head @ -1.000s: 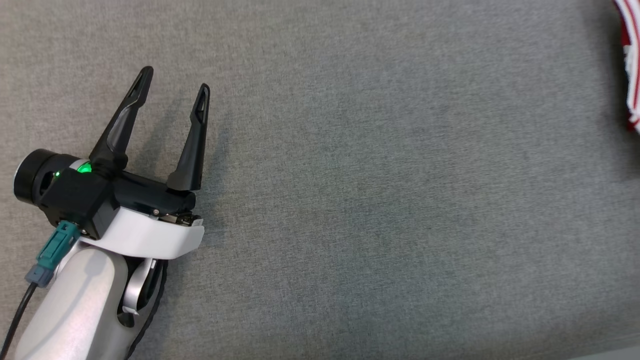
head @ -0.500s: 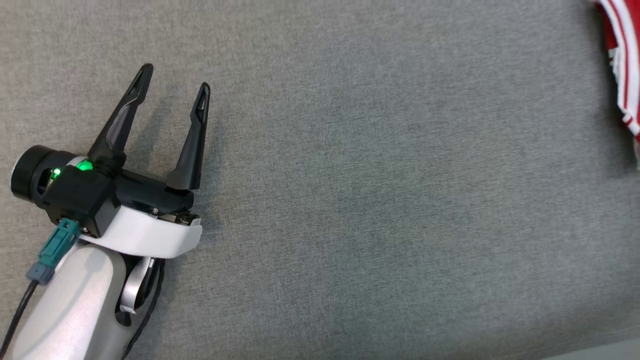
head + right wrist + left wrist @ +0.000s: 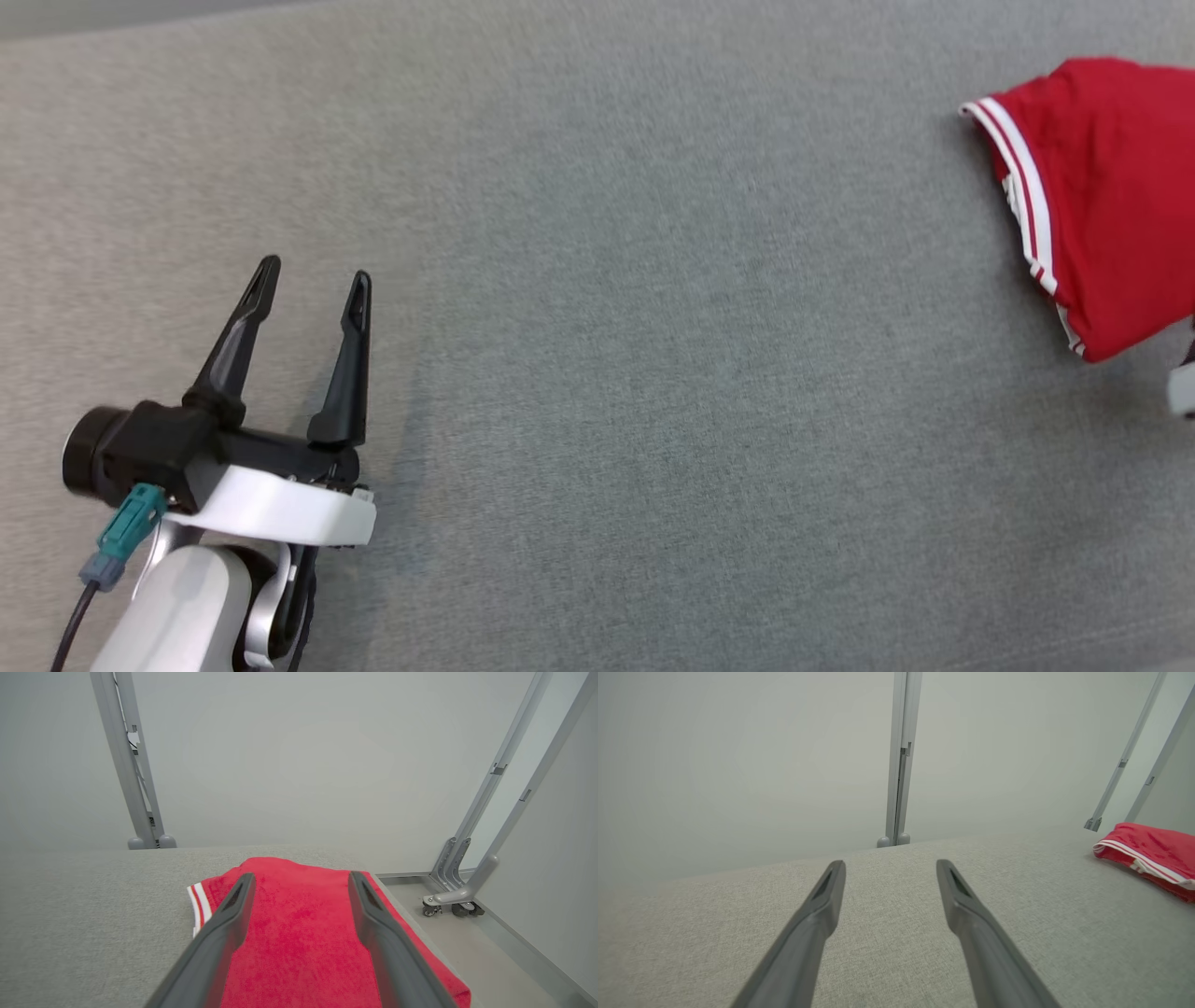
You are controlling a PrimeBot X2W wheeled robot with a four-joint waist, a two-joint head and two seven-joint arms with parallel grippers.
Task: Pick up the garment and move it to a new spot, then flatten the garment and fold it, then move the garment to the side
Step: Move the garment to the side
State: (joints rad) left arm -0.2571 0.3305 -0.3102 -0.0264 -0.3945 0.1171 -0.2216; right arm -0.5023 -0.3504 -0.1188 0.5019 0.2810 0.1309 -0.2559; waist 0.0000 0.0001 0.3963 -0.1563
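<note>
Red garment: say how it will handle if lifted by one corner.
The red garment would probably hang floppy: it lies in soft folded layers. Likely light, being thin cloth. Lifting one corner may undo the fold.

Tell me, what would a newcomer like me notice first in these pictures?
The bright red garment with white stripes stands out first, lying at the far right edge of the grey cloth-covered table. Next comes the robot's left arm at the lower left, its long black jaws standing open over bare cloth.
</note>
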